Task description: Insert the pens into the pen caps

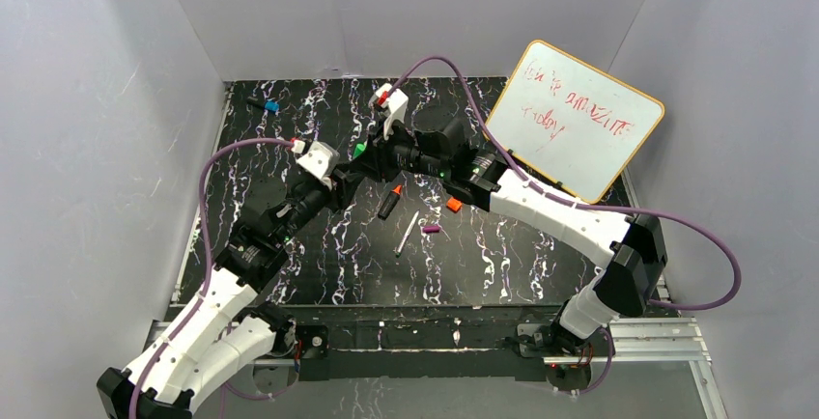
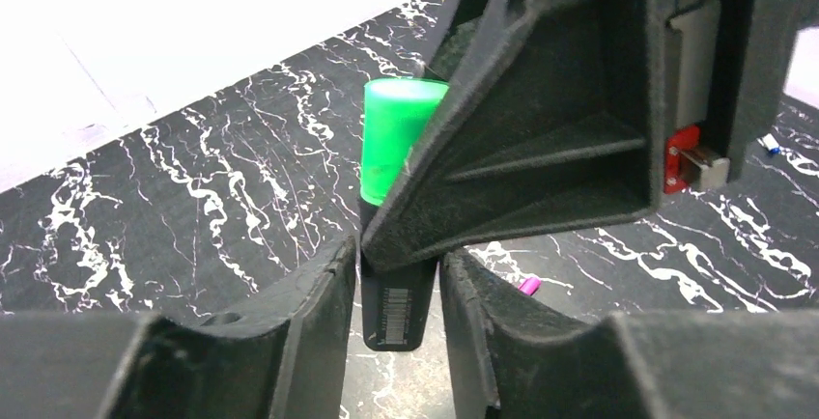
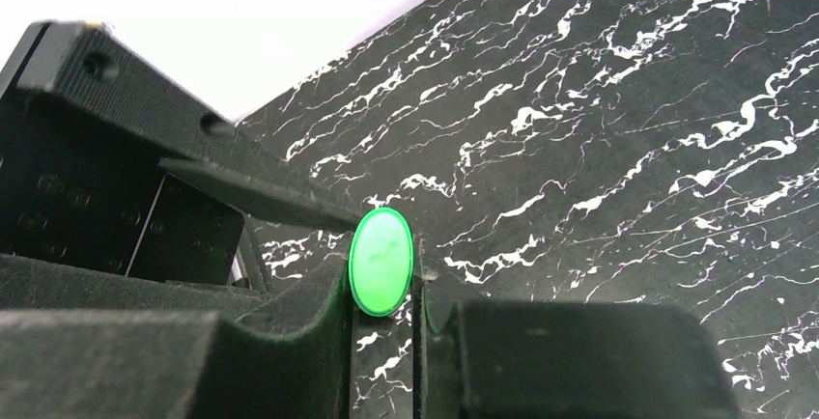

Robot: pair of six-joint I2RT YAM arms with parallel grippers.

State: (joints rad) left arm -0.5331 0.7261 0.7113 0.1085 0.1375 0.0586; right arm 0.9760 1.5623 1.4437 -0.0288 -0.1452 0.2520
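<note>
My left gripper (image 2: 396,263) is slightly open around the stubby black marker (image 2: 396,308), the one with a barcode on its barrel. The green cap (image 2: 394,144) sits on its far end. My right gripper (image 3: 386,284) is shut on the green cap (image 3: 381,261), and its finger crosses the left wrist view. In the top view both grippers meet at the middle back, left (image 1: 348,172) and right (image 1: 371,155), with the green cap (image 1: 359,149) between them. The orange-tipped marker (image 1: 389,203), orange cap (image 1: 453,205), white pen (image 1: 407,234) and purple cap (image 1: 431,230) lie on the mat.
A whiteboard (image 1: 577,120) leans at the back right. A small blue object (image 1: 270,106) lies at the back left of the black marbled mat (image 1: 319,265). White walls enclose three sides. Purple cables loop from both arms.
</note>
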